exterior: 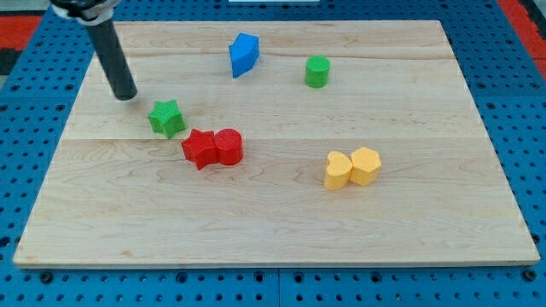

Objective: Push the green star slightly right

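The green star [166, 118] lies on the wooden board [273, 213] in the view's left half. My tip [125, 95] rests on the board up and to the left of the star, a short gap away and not touching it. The rod slants up toward the view's top left corner.
A red star [200, 148] and a red cylinder [229, 147] touch each other just below and right of the green star. A blue block [244, 54] and a green cylinder [317, 72] lie near the top. A yellow heart [339, 170] and a yellow hexagon [366, 165] touch at the right.
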Motion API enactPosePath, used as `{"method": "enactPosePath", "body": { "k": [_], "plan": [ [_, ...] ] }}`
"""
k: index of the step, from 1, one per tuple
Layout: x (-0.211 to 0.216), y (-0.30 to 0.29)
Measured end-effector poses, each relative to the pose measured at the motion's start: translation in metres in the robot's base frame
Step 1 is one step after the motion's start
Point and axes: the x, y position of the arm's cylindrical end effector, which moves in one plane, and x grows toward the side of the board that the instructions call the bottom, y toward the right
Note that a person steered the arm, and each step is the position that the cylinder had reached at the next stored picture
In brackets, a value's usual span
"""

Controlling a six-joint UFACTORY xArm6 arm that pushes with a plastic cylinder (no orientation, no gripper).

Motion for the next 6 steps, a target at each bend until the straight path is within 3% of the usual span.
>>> {"method": "enactPosePath", "body": {
  "k": [3, 6],
  "plan": [
    [0.042, 0.010],
    [0.048, 0.084]
  ]
}}
